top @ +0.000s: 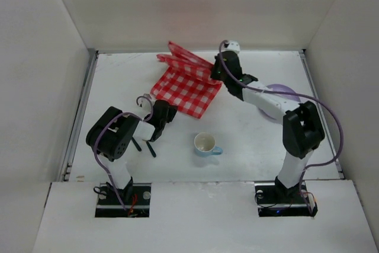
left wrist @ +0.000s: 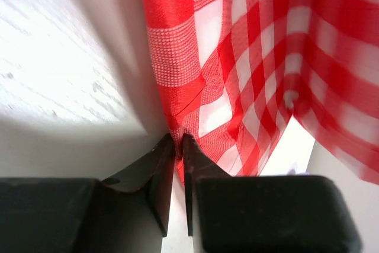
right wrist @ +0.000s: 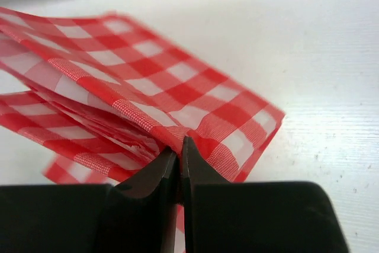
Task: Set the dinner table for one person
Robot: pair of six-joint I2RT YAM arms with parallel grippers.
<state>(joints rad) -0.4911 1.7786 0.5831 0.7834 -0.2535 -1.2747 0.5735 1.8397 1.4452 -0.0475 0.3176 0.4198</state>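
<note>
The dinner table (top: 249, 158) carries a checked cloth (top: 186, 90), cup (top: 204, 144) and plate (top: 287, 92).

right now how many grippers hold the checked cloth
2: the left gripper pinches the red-and-white checked cloth at its left side, the right gripper at its far right edge.

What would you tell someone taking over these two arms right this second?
Grippers: the left gripper is shut on an edge of the checked cloth; the right gripper is shut on a folded edge of it.
Things: the cloth lies partly folded at the far middle of the dinner table. The blue cup stands near the centre, the purple plate is partly hidden under the right arm, and the dark utensils lie by the left arm.
Done: nothing laid yet.
Left: spread the cloth flat, then place plate, cup, utensils.
</note>
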